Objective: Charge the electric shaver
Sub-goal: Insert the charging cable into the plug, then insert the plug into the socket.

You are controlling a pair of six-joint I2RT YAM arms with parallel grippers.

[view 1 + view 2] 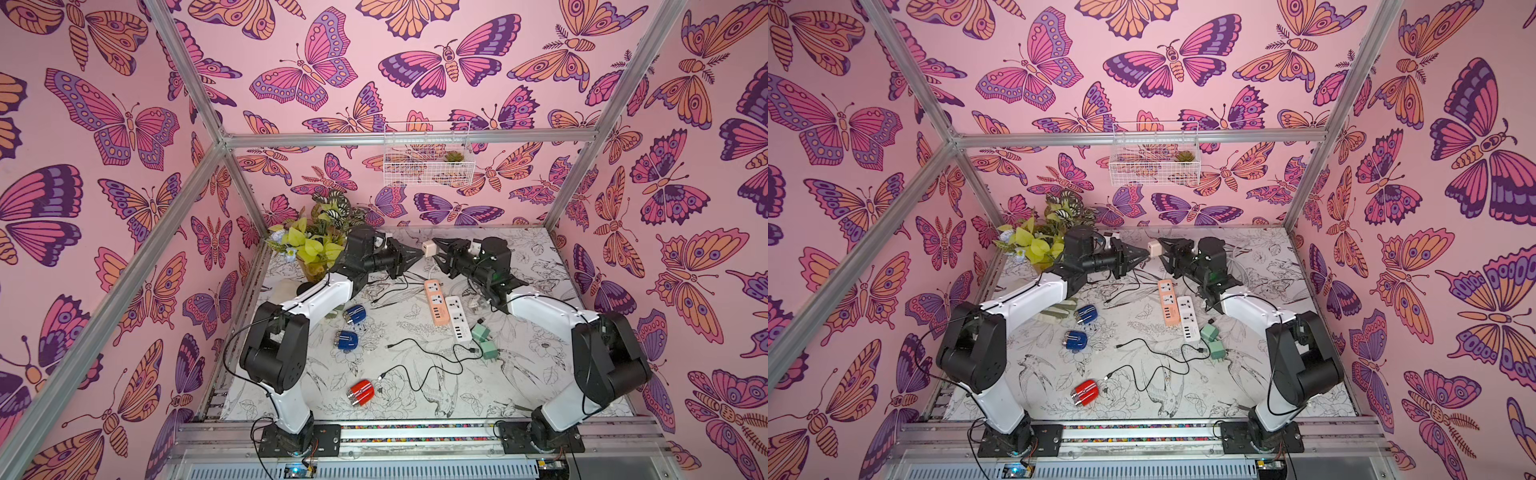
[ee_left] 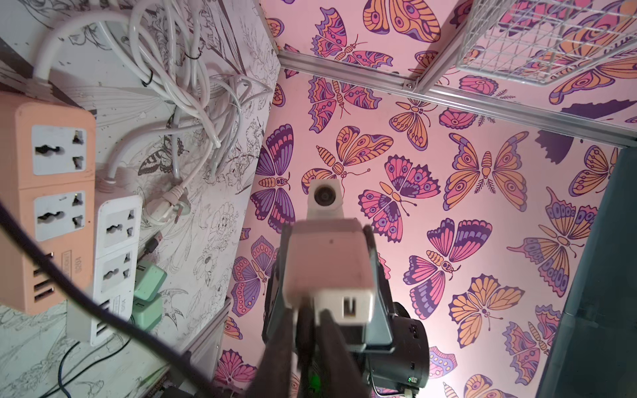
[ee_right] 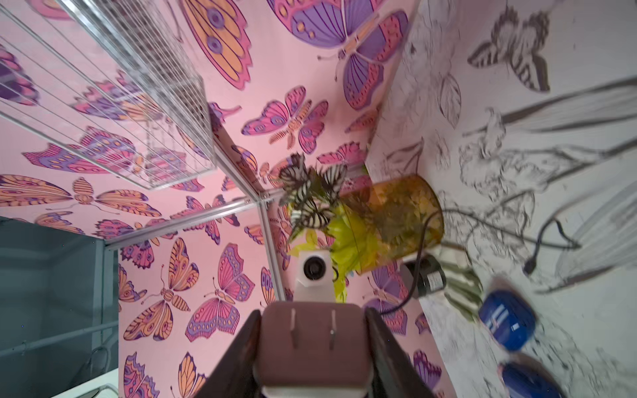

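Observation:
Three electric shavers lie on the table: two blue ones (image 1: 354, 314) (image 1: 346, 340) and a red one (image 1: 361, 392). Above the table's back centre my right gripper (image 3: 313, 313) is shut on a pink and white USB charger (image 1: 427, 249) (image 3: 313, 344), prongs towards its camera. My left gripper (image 2: 306, 310) faces the charger's (image 2: 331, 268) port side. Its fingers stand slightly apart on either side of a black cable plug (image 2: 305, 324) that sits at the charger. The black cable (image 1: 395, 286) hangs from there to the table.
An orange power strip (image 1: 435, 301) and a white one (image 1: 457, 318) lie mid-table, with two green chargers (image 1: 482, 332) beside them. Loose black cables (image 1: 432, 353) trail across the front. A potted plant (image 1: 316, 245) fills the back left corner. A wire basket (image 1: 428, 153) hangs on the back wall.

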